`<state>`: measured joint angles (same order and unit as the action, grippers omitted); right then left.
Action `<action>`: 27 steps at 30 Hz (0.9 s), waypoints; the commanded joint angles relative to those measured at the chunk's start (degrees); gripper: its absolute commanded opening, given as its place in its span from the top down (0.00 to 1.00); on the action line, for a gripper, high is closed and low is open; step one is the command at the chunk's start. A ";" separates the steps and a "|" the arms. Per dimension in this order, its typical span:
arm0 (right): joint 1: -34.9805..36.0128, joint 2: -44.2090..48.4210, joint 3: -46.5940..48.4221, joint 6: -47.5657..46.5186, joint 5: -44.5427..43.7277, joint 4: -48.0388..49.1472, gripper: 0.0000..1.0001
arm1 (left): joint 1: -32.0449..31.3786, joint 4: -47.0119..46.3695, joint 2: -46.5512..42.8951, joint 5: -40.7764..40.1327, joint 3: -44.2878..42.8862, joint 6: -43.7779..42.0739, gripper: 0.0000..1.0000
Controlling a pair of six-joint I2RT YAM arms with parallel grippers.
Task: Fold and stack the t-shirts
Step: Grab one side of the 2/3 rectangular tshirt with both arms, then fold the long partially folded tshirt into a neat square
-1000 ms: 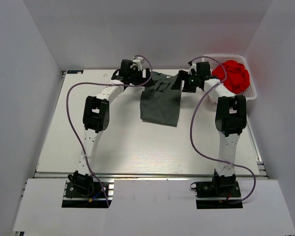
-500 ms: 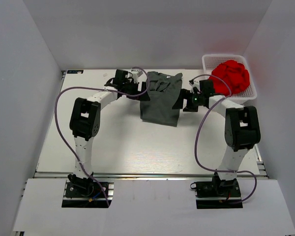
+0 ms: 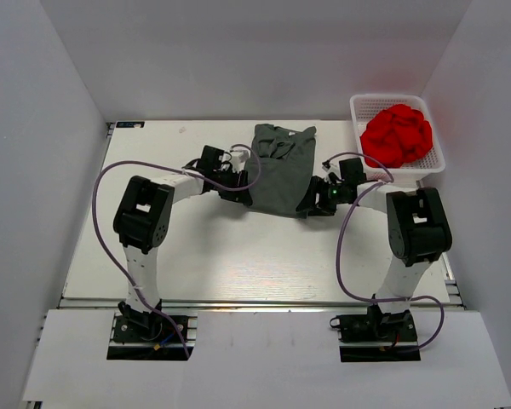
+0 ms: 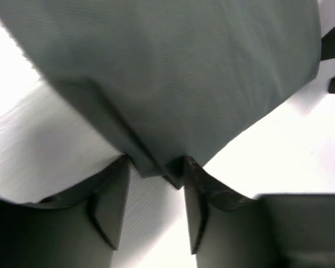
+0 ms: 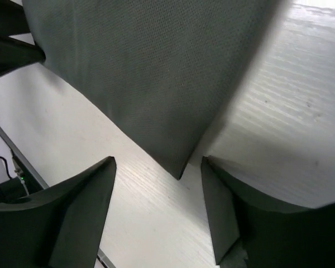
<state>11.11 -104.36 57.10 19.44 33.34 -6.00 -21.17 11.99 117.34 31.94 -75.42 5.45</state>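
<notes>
A dark charcoal t-shirt lies on the white table, folded into a long strip, collar end at the far side. My left gripper is low at its near left corner. In the left wrist view the shirt's folded corner sits between the tips of the left gripper, whose jaws stand apart with table showing between them. My right gripper is at the near right corner. In the right wrist view the shirt points its corner into the wide gap of the right gripper, touching neither finger.
A white basket at the far right corner holds a bundle of red cloth. White walls close in the table on three sides. Purple cables loop from both arms over the near table.
Both grippers have moved from the shirt's far collar end down along its sides to its near corners. Both pairs of jaws have narrowed, the left more.
</notes>
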 commanded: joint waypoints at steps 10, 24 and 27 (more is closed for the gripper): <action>2.07 1.07 -1.63 0.69 0.85 1.70 1.00 | -2.56 1.28 -2.10 2.33 1.40 -2.47 1.00; 1.46 26.30 -4.72 -6.34 13.74 -17.47 1.00 | -3.09 -1.62 -30.05 19.99 16.27 8.26 1.00; 1.11 26.57 -2.88 -5.82 17.19 -17.03 1.00 | -3.09 -4.24 -30.85 24.20 14.08 10.62 1.00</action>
<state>12.73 -77.87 51.59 14.70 44.49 -20.51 -24.18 10.31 88.18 49.15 -59.22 13.21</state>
